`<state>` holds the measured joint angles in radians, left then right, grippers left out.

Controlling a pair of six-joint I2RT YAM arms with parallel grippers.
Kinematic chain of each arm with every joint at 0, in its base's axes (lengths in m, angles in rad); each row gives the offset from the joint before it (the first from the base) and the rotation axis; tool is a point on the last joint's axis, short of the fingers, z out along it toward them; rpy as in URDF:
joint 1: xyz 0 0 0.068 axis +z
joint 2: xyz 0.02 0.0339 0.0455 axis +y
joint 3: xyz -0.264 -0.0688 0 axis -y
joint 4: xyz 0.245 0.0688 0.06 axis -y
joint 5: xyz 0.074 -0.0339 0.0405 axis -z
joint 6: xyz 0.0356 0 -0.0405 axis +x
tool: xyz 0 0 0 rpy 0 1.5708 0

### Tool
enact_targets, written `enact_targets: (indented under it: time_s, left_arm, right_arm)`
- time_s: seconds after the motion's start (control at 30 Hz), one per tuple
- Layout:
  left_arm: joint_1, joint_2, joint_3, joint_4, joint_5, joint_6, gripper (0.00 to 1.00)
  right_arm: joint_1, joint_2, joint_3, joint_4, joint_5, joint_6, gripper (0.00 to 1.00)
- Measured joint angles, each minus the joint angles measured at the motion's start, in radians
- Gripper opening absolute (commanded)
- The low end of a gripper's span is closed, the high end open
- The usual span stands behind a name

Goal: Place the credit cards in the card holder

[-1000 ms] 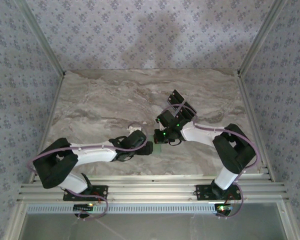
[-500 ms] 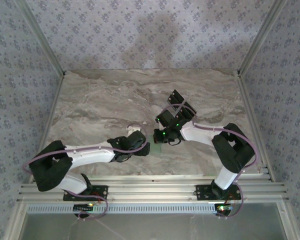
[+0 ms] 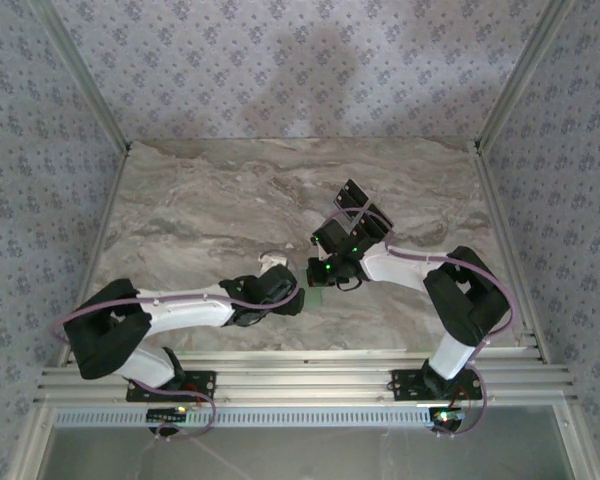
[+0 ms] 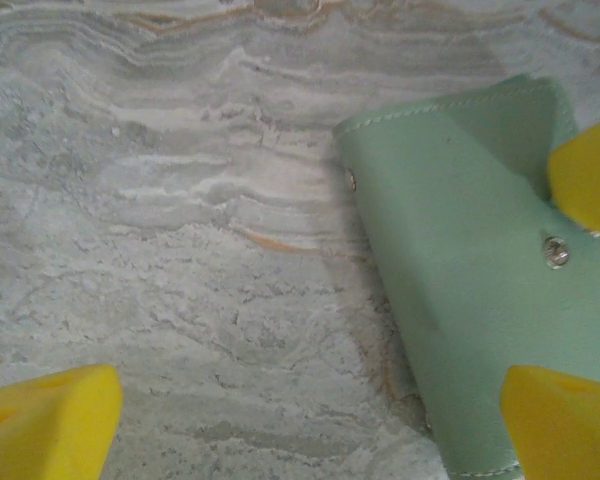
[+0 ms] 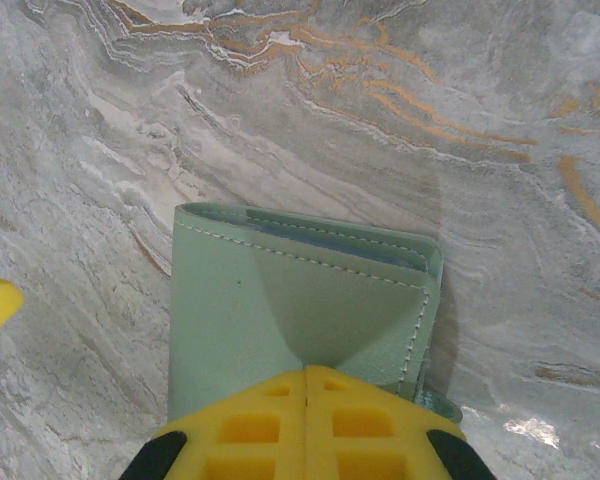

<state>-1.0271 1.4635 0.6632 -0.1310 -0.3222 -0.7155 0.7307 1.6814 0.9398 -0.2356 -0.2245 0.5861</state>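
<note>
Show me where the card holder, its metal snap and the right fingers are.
card holder (image 5: 320, 310), right wrist view, its front flap.
snap (image 4: 555, 252), left wrist view, the stud's centre.
right fingers (image 5: 250, 428), right wrist view, the left finger's yellow face.

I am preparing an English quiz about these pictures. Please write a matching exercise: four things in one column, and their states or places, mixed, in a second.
1 yellow left pincer
2 yellow right pincer
3 pale green stitched flat card holder
4 small round silver snap

a fixed on the holder
b open, above the grey marble table
c lying on the table
d shut on the holder's flap

Pairs: 1-b; 2-d; 3-c; 4-a
</note>
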Motion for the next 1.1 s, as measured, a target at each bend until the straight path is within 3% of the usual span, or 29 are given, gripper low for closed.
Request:
enact_targets:
  time_s: [1.1]
  left_arm:
    - [-0.008, 0.063, 0.002, 0.023, -0.005, -0.011, 0.97]
  right_arm:
    - [0.025, 0.041, 0.028, 0.003, 0.030, -0.012, 0.00]
